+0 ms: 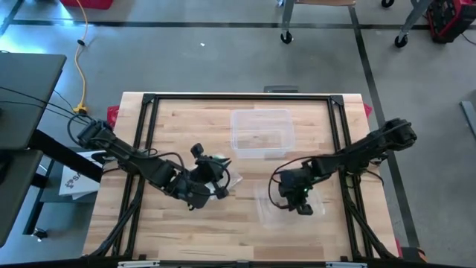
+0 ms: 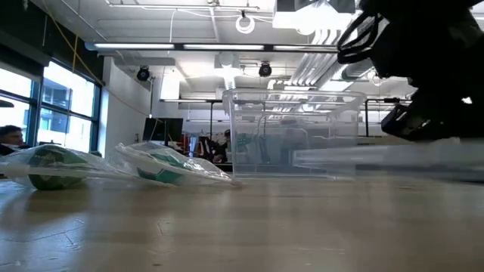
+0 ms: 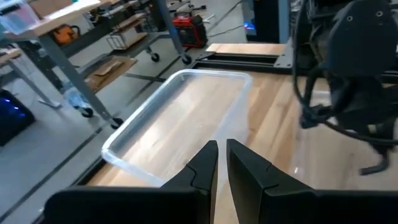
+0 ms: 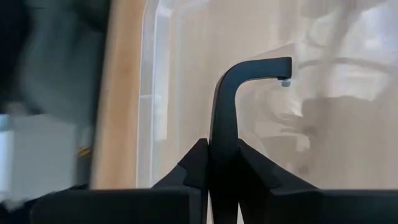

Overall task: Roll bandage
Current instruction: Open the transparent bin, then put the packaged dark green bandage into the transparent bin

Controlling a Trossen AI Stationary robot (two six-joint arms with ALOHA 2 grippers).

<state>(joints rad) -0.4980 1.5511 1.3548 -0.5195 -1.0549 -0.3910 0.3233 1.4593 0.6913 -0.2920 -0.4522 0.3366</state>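
The two bandage rolls, green and white and sealed in clear plastic wrap (image 2: 49,166), lay on the pale wooden bench (image 1: 171,238) just beside the left gripper (image 1: 218,184), in front of the clear rectangular plastic tub (image 1: 260,113). Nothing had been unwrapped, so the task looked to be at its very start. The left jaws stood narrow, almost together, with nothing visible between them, and pointed toward the tub. The right gripper (image 1: 303,205) hung low over a flat clear plastic lid (image 1: 268,212) on the right half of the bench, its jaws pinched on the stem of a slim black hooked tool (image 4: 227,106) (what the hook is for cannot be told from here).

To do this step well, the left jaws would probably need to open before dropping onto a packet, and should take the firm roll itself instead of the loose wrap, which looks slippery and likely to slide or crumple. The right arm would do best keeping the hook's tip clear of the lid, as a light sheet like that could skate if nudged.

Open room lay along the near side of the bench, in front of both arms. The black frame rails (image 1: 242,97) bordered the far edge and both sides, and the tub closed off the middle, so the near strip seemed the safest place for rolling
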